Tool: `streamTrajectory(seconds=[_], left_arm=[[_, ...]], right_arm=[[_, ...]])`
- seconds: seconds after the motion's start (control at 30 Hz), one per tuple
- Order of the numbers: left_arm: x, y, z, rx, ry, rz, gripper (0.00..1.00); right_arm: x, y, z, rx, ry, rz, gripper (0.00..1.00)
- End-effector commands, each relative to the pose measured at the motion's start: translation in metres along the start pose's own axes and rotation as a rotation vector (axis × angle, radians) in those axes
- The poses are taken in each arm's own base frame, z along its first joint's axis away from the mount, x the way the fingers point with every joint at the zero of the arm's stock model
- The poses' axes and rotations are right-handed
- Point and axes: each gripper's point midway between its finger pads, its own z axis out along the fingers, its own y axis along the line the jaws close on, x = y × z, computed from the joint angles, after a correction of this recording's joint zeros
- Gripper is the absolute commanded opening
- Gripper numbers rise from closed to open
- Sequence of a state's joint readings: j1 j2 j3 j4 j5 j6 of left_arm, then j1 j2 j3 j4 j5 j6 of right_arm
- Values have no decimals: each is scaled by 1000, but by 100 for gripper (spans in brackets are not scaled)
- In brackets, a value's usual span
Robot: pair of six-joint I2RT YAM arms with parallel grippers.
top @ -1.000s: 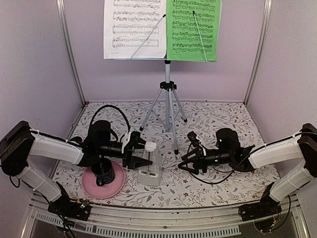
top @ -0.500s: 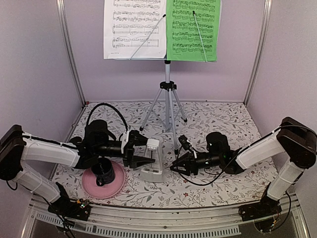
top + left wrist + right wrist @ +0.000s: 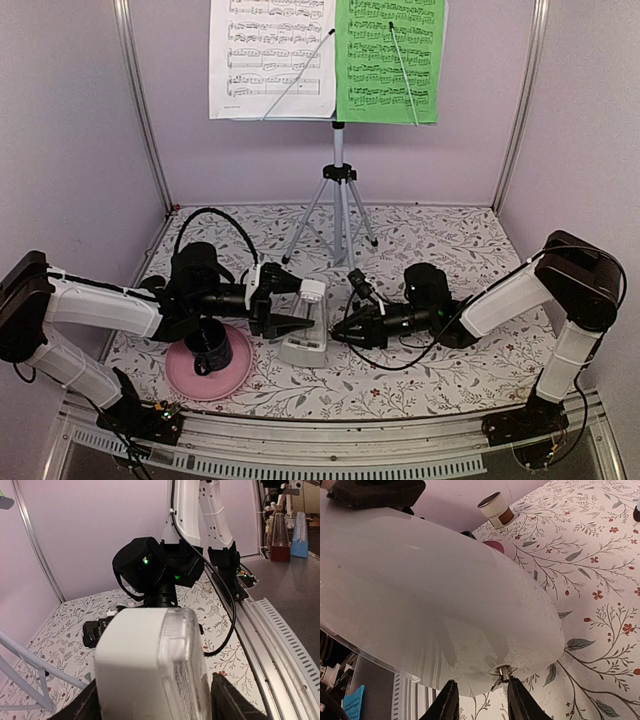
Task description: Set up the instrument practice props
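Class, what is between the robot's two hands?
The white metronome, in the top view; the left hand grips it, the right hand is at its other side.

The left hand (image 3: 295,310) has a finger on either side of the small white metronome (image 3: 306,338), held just above the flowered tabletop (image 3: 440,240). The right hand (image 3: 340,335) reaches its other flank (touching or not, I can't tell). Behind, the music stand (image 3: 338,195) carries a white sheet (image 3: 270,60) and a green sheet (image 3: 390,60).
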State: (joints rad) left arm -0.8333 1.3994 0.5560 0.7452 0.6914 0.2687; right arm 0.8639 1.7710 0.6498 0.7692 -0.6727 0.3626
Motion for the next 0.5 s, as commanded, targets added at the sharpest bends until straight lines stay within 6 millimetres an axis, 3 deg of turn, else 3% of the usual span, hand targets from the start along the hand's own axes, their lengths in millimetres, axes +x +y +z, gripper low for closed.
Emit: streamTrajectory(seconds=[0.0, 0.2, 0.47], left_arm=[[-38, 2, -1, -12, -125, 113, 21], [-38, 1, -1, -10, -130, 114, 21], [-38, -1, -2, 2, -132, 113, 20]], right_arm=[[-2, 1, 8, -27, -2, 7, 35], [-1, -6, 12, -5, -4, 37, 34], [-7, -3, 7, 8, -22, -3, 10]])
